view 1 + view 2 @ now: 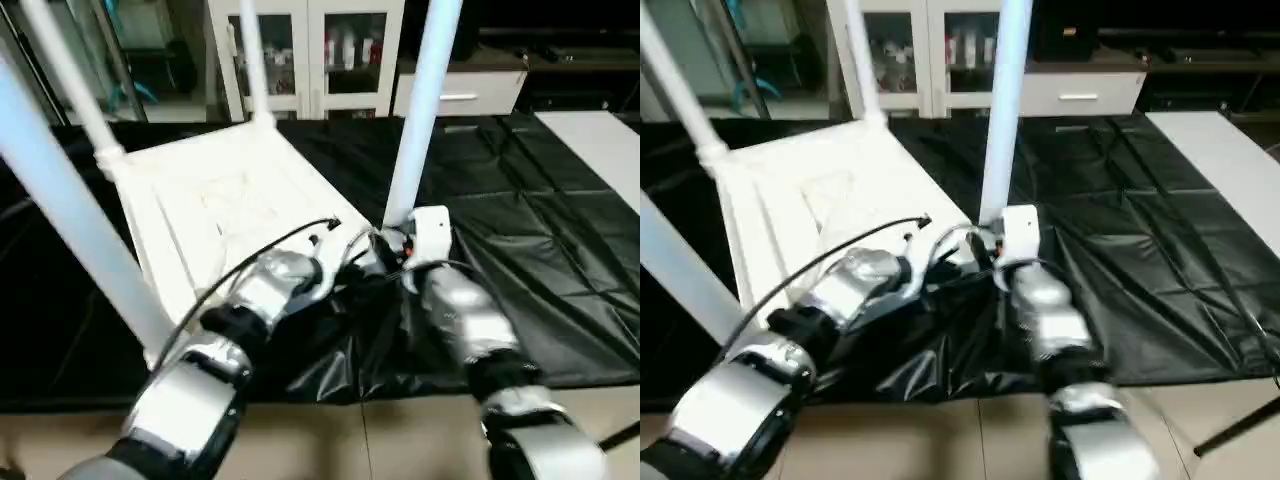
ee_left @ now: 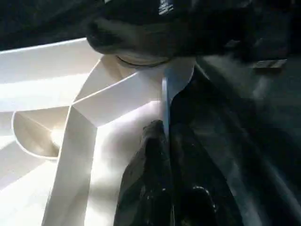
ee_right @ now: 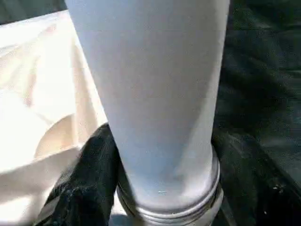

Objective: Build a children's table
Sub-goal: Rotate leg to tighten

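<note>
Children's table [image 1: 215, 205], smooth white plastic, ribbed square top upside down on the black-draped table [image 1: 540, 230], four tapered tube legs up; left gripper [image 2: 167, 141] jaws pinched on the top's thin edge wall, right gripper [image 3: 160, 160] jaws clasping the base of the near-corner leg [image 1: 420, 110].

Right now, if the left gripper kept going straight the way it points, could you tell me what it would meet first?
Probably the near-right leg's base, just ahead of the left gripper, which pinches the tabletop's thin rim.
</note>
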Robot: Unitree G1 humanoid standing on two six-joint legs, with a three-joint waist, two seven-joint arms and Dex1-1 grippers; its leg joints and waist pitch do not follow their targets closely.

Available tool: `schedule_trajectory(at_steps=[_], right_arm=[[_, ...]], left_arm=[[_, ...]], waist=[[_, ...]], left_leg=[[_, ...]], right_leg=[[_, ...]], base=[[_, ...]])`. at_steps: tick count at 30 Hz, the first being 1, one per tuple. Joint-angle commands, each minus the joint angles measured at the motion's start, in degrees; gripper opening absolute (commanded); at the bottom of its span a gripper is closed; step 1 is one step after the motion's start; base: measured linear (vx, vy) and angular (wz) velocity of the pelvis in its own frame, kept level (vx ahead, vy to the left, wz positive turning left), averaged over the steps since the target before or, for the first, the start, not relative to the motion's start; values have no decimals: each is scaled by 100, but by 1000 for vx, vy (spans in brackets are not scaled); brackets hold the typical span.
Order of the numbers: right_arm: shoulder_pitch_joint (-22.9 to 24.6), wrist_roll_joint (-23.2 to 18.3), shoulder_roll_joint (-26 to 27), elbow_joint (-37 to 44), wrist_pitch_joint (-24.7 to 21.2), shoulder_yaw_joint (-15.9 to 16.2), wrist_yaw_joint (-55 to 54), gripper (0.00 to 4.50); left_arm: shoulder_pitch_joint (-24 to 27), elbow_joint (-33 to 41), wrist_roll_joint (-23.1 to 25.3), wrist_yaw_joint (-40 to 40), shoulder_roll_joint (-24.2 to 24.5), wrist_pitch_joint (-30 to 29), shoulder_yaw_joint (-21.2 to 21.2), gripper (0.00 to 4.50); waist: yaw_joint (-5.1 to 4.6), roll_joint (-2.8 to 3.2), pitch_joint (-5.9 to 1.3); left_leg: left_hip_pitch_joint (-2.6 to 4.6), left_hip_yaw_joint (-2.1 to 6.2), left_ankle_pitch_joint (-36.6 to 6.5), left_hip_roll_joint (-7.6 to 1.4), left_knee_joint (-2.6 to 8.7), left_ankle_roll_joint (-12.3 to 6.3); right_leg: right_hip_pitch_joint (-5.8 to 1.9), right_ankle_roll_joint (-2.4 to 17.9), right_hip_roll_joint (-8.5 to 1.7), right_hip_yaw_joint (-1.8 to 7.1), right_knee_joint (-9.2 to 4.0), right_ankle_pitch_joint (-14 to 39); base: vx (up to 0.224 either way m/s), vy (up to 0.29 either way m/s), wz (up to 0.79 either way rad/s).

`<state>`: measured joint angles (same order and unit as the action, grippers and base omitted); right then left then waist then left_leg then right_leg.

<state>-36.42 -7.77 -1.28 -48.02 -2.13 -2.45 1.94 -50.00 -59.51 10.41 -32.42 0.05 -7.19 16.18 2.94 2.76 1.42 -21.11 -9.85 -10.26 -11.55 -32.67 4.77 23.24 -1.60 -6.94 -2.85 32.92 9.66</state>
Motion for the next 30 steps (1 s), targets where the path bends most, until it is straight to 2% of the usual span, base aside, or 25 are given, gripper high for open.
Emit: schedule_trajectory(at_steps=[1,2,3,4,5,9,10,11,12,16,17,19,20,21,22,23,24,26,27,29,30], right_arm=[[122,172,61,-479,-73,-104,-509,259],[37,129,174,-541,162,-160,-491,259],[37,129,174,-541,162,-160,-491,259],[5,61,213,-561,249,-222,-460,259],[-9,-20,229,-503,379,-271,-308,259],[-11,-20,141,-285,799,-141,251,259],[17,13,82,-204,858,-95,315,294],[66,12,5,-77,872,-61,456,315],[97,25,-49,3,881,-43,509,315],[239,25,-409,518,872,-22,995,346],[242,5,-514,585,881,-21,1245,363],[240,-73,-714,669,864,-20,1736,372],[236,-103,-788,692,841,-14,1907,390],[294,-285,-1084,927,527,97,2721,390],[298,-299,-1106,945,503,106,2782,399],[404,-414,-1379,1200,312,265,3468,416],[448,-455,-1501,1300,262,328,3746,423],[591,-585,-1856,1561,99,496,4530,443],[673,-648,-2048,1678,-3,597,4996,443],[767,-718,-2288,1797,-163,721,5595,443],[800,-740,-2385,1838,-248,776,5827,443]], left_arm=[[-100,-134,126,298,6,162,-58,0],[-124,-221,148,340,13,269,-44,0],[-124,-221,148,340,13,269,-44,0],[-132,-250,137,343,14,294,-43,0],[-105,-237,132,273,36,346,-22,0],[-10,-251,87,-30,78,510,44,0],[11,-240,92,-110,90,525,59,0],[47,-223,110,-223,113,530,92,0],[66,-220,124,-281,127,531,108,0],[137,-142,135,-645,241,556,166,0],[146,-135,148,-738,279,574,192,0],[169,-114,164,-945,353,599,251,0],[178,-105,167,-1029,380,611,272,0],[244,12,184,-1421,494,645,371,0],[249,20,185,-1450,503,647,378,0],[312,141,185,-1797,595,660,460,0],[337,188,181,-1939,633,680,491,0],[433,360,152,-2445,767,762,612,0],[497,479,147,-2801,871,856,721,0],[599,683,109,-3384,1024,956,886,0],[642,798,90,-3603,1093,894,948,0]], waist=[[12,-31,-251],[36,-44,-264],[35,-56,-268],[42,-42,-276],[43,-61,-280],[68,-28,-321],[77,-5,-349],[84,-10,-357],[90,6,-360],[135,16,-369],[137,5,-351],[149,24,-332],[160,18,-325],[173,37,-318],[191,25,-316],[213,16,-325],[264,-4,-329],[302,5,-329],[314,-22,-328],[393,-27,-325],[424,-19,-328]], left_leg=[[32,25,-2474,-9,495,54],[10,21,-2353,-14,493,29],[4,11,-2313,-14,492,4],[-3,10,-2192,-19,488,-26],[-7,-5,-2119,-23,479,-79],[-15,-27,-1632,-24,420,-269],[-17,-36,-1228,-16,374,-390],[-19,-41,-1090,-14,357,-442],[-21,-50,-906,-11,335,-540],[-2,-70,-754,-42,299,-748],[-22,-75,-871,-40,309,-736],[-14,-72,-1146,-54,336,-684],[-9,-71,-1225,-68,340,-635],[-4,-67,-1297,-68,350,-631],[-6,-61,-1315,-75,350,-644],[-9,-65,-1199,-80,335,-648],[-18,-59,-1108,-90,325,-678],[-24,-67,-977,-97,305,-738],[-18,-75,-973,-99,308,-752],[-21,-76,-1042,-118,304,-785],[2,-78,-1094,-133,310,-764]], right_leg=[[-143,796,-65,33,-516,2415],[-164,857,-64,40,-484,2131],[-169,888,-66,44,-479,2008],[-196,971,-63,47,-441,1732],[-204,1042,-61,51,-423,1503],[-254,1284,-65,48,-335,681],[-288,1433,-58,41,-273,70],[-292,1480,-58,37,-252,-119],[-300,1554,-60,29,-233,-372],[-299,1680,-76,5,-217,-490],[-309,1681,-78,-2,-231,-285],[-309,1635,-86,-7,-266,116],[-306,1606,-86,1,-276,245],[-309,1613,-83,-2,-280,319],[-327,1597,-78,-6,-283,325],[-318,1617,-78,4,-262,187],[-345,1629,-80,-5,-239,75],[-328,1681,-84,-2,-220,-67],[-332,1700,-80,-7,-221,-63],[-329,1746,-95,-4,-211,44],[-312,1788,-103,-2,-209,102]], base=[[0,0,0],[0,0,0],[0,0,0],[0,0,0],[0,0,0],[13,-1,1],[50,-3,2],[50,-3,2],[0,0,0],[0,0,0],[0,0,0],[0,0,0],[0,0,0],[0,0,0],[0,0,0],[0,0,0],[0,0,0],[0,0,0],[0,0,0],[0,0,0],[0,0,0]])
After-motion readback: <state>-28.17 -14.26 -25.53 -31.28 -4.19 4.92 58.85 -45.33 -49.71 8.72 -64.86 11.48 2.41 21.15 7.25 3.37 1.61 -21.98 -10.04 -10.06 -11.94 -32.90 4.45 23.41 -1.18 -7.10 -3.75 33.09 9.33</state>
